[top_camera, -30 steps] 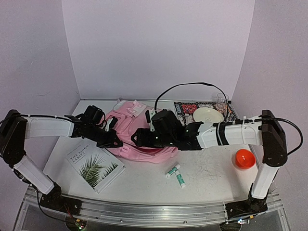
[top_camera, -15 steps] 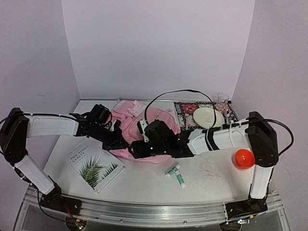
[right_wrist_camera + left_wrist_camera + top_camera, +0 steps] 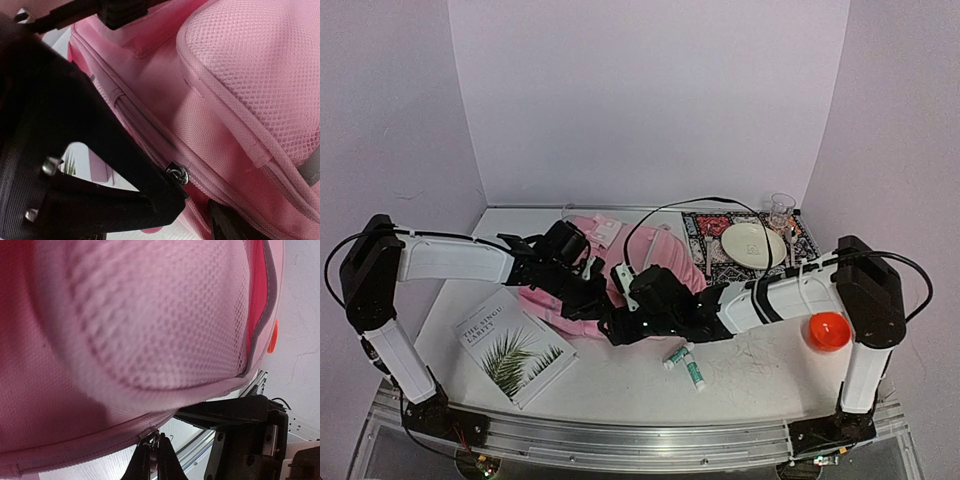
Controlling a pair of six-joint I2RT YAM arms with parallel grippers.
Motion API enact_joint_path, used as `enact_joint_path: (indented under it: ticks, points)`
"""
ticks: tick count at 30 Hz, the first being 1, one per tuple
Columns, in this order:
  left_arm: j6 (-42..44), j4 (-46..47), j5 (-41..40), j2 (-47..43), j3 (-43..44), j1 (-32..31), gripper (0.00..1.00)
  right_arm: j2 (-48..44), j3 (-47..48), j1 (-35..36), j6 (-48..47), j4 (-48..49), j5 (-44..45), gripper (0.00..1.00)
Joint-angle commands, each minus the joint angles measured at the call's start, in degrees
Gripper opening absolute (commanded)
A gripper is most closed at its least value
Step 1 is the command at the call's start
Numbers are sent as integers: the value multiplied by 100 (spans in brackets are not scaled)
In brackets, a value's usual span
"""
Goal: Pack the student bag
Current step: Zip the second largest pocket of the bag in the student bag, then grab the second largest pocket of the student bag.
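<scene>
Since a second ago both arms have pushed in closer over the bag (image 3: 658, 252), which lies mid-table between the book (image 3: 510, 345) and the placemat (image 3: 702, 230). The left gripper (image 3: 588, 288) is clenched at the bag's lower seam, and the right gripper (image 3: 620, 322) is spread apart over it. The right wrist view shows the metal zip pull (image 3: 177, 173) just beside one finger.

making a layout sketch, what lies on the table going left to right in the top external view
book with a palm leaf cover → student bag → plate → orange bowl
</scene>
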Motion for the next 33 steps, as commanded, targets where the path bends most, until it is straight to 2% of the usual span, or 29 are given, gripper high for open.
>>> enact_joint_path:
  ticks: [1,4,11,16,23,27,33]
  points:
    - [12,148,161,-132,354,-115,15,-401,-224,23,-124,92,262,69]
    - [71,55,96,-181,387,-108,27,-483,-364,26,-80,87,354,68]
    - [174,-140,-18,-374,424,-41,42,-402,-191,25,-87,-55,361,62]
    - [258,-299,-67,-578,366,116,42,-299,-40,24,-98,-69,314,52]
    - [397,-511,-191,-940,66,573,38,-69,263,66,-158,-171,378,48]
    - [524,-613,-257,-972,-95,806,38,182,738,230,-283,-760,972,42]
    - [622,-656,-385,-872,-177,834,38,418,1113,427,-145,-1581,1935,35]
